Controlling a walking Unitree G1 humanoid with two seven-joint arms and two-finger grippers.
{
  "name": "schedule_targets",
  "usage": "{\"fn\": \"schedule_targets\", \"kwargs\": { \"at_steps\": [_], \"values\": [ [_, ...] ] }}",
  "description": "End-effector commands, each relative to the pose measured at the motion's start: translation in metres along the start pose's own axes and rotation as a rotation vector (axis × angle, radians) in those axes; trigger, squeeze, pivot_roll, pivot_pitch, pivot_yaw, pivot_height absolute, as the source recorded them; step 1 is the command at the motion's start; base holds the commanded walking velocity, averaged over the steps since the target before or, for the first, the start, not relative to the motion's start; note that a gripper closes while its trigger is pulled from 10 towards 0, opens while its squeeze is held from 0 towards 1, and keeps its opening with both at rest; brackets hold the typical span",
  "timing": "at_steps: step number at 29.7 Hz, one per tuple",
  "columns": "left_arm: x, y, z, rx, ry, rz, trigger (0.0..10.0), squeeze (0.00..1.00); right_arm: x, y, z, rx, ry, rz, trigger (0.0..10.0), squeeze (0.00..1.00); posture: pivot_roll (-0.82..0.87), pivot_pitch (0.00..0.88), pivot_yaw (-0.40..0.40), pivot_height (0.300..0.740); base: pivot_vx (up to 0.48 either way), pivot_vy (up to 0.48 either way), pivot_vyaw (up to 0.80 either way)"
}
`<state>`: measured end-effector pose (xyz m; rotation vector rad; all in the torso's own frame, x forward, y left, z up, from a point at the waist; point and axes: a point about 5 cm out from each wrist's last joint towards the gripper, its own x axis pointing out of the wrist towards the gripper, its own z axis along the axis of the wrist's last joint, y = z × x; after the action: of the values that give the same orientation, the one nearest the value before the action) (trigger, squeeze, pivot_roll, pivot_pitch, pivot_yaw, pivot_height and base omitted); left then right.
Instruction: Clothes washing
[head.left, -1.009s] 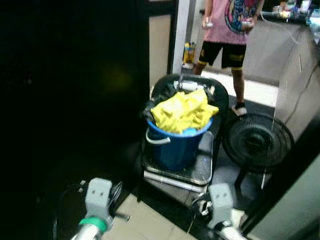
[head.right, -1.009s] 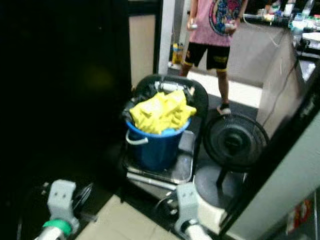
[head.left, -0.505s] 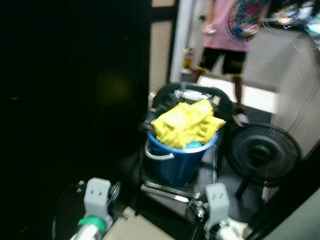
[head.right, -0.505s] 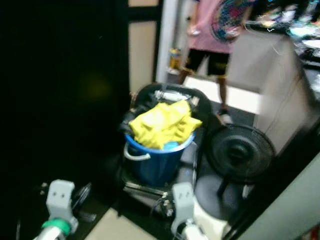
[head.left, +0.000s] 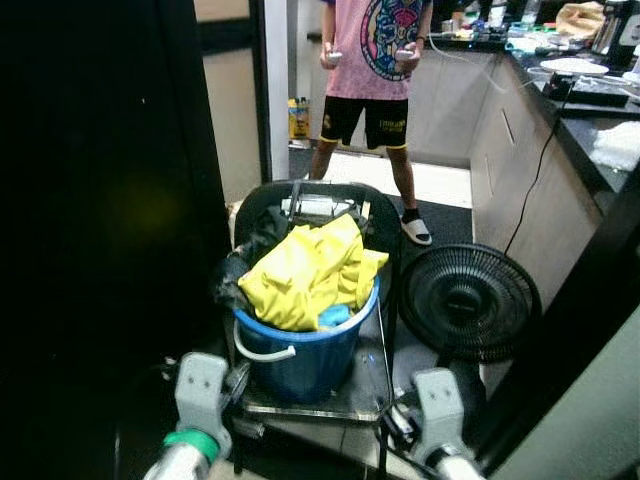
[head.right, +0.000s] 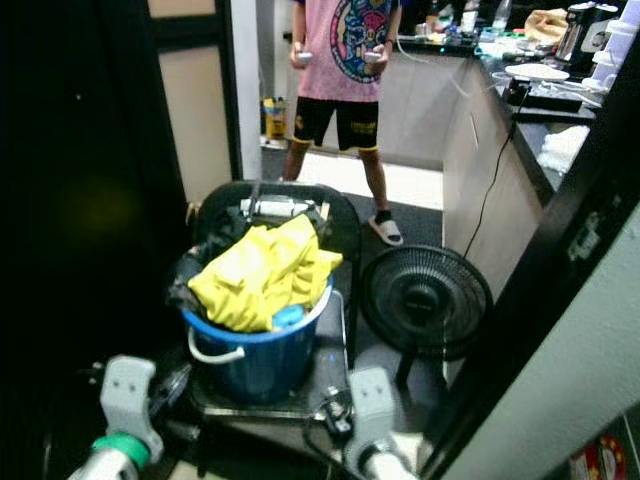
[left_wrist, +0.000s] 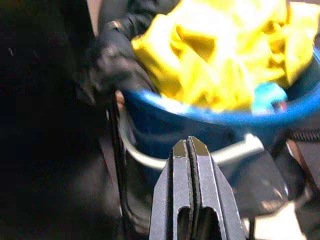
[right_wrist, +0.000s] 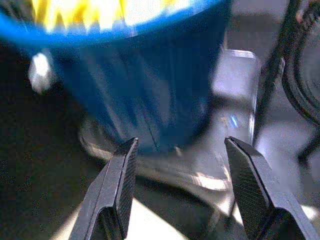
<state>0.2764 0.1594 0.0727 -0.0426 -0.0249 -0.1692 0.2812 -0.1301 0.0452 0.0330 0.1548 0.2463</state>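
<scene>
A blue bucket (head.left: 300, 355) with a white handle (head.left: 262, 350) stands on a black chair. It is heaped with yellow clothes (head.left: 305, 270), and a black garment (head.left: 240, 270) hangs over its left rim. My two wrists show low in the eye views, on either side of the bucket's front. In the left wrist view my left gripper (left_wrist: 190, 142) is shut with nothing in it, just short of the bucket's handle (left_wrist: 230, 152). In the right wrist view my right gripper (right_wrist: 180, 150) stands open, facing the bucket's lower wall (right_wrist: 150, 75).
A black floor fan (head.left: 468, 302) stands right of the chair. A person (head.left: 370, 60) in a pink shirt stands behind, holding controllers. A kitchen counter (head.left: 520, 130) runs along the right. A dark panel (head.left: 100, 200) closes off the left.
The camera has moved: the bucket and chair now sit nearer and lower in the picture, and the blur is gone. My arms hold the same low pose.
</scene>
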Motion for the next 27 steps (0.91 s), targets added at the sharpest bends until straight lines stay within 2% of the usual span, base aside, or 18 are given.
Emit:
{"fn": "schedule_targets", "kwargs": {
  "at_steps": [1, 2, 4, 6, 7, 8, 10, 12, 13, 17, 22, 27],
  "values": [
    [0.003, -0.004, 0.005, -0.010, -0.015, -0.017, 10.0, 0.00, 0.001, -0.009, 0.011, 0.020, -0.044, -0.025, 10.0, 0.00, -0.04, 0.014, 0.066, 0.740, 0.345, 0.000, 0.00],
    [0.008, -0.006, 0.017, -0.009, -0.056, -0.032, 10.0, 0.00, 0.007, -0.004, 0.036, 0.053, -0.143, 0.037, 10.0, 0.00, -0.04, 0.015, 0.072, 0.740, 0.349, 0.000, 0.00],
    [0.008, -0.006, 0.017, -0.009, -0.056, -0.032, 10.0, 0.00, 0.007, -0.004, 0.036, 0.053, -0.143, 0.037, 10.0, 0.00, -0.04, 0.015, 0.072, 0.740, 0.349, 0.000, 0.00],
    [0.012, -0.007, 0.026, -0.016, -0.086, -0.036, 10.0, 0.00, 0.010, 0.005, 0.056, 0.063, -0.203, 0.115, 10.0, 0.00, -0.04, 0.015, 0.076, 0.740, 0.349, 0.000, 0.00],
    [0.012, -0.007, 0.026, -0.016, -0.086, -0.036, 10.0, 0.00, 0.010, 0.005, 0.056, 0.063, -0.203, 0.115, 10.0, 0.00, -0.04, 0.015, 0.076, 0.740, 0.349, 0.000, 0.00],
    [0.014, -0.007, 0.031, -0.019, -0.103, -0.040, 10.0, 0.00, 0.012, 0.011, 0.066, 0.067, -0.228, 0.156, 10.0, 0.00, -0.04, 0.017, 0.076, 0.740, 0.349, 0.000, 0.00],
    [0.014, -0.007, 0.031, -0.019, -0.103, -0.040, 10.0, 0.00, 0.012, 0.011, 0.066, 0.067, -0.228, 0.156, 10.0, 0.00, -0.04, 0.017, 0.076, 0.740, 0.349, 0.000, 0.00],
    [0.016, -0.007, 0.036, -0.021, -0.119, -0.042, 10.0, 0.00, 0.013, 0.017, 0.075, 0.067, -0.248, 0.186, 10.0, 0.00, -0.04, 0.017, 0.074, 0.740, 0.345, 0.000, 0.00],
    [0.020, -0.008, 0.045, -0.024, -0.146, -0.043, 10.0, 0.00, 0.016, 0.021, 0.088, 0.082, -0.279, 0.199, 10.0, 0.00, -0.03, 0.019, 0.069, 0.740, 0.349, 0.000, 0.00],
    [0.021, -0.009, 0.047, -0.025, -0.152, -0.043, 10.0, 0.00, 0.017, 0.023, 0.091, 0.092, -0.283, 0.208, 10.0, 0.00, -0.03, 0.019, 0.069, 0.740, 0.349, 0.000, 0.00],
    [0.021, -0.010, 0.045, -0.024, -0.130, -0.049, 10.0, 0.00, 0.017, 0.040, 0.097, 0.097, -0.246, 0.366, 10.0, 0.00, -0.04, 0.028, 0.071, 0.740, 0.324, 0.000, 0.00],
    [0.021, -0.010, 0.045, -0.029, -0.120, -0.043, 10.0, 0.00, 0.017, 0.040, 0.098, 0.097, -0.237, 0.358, 10.0, 0.00, -0.04, 0.029, 0.069, 0.740, 0.154, 0.000, 0.00]
  ]
}}
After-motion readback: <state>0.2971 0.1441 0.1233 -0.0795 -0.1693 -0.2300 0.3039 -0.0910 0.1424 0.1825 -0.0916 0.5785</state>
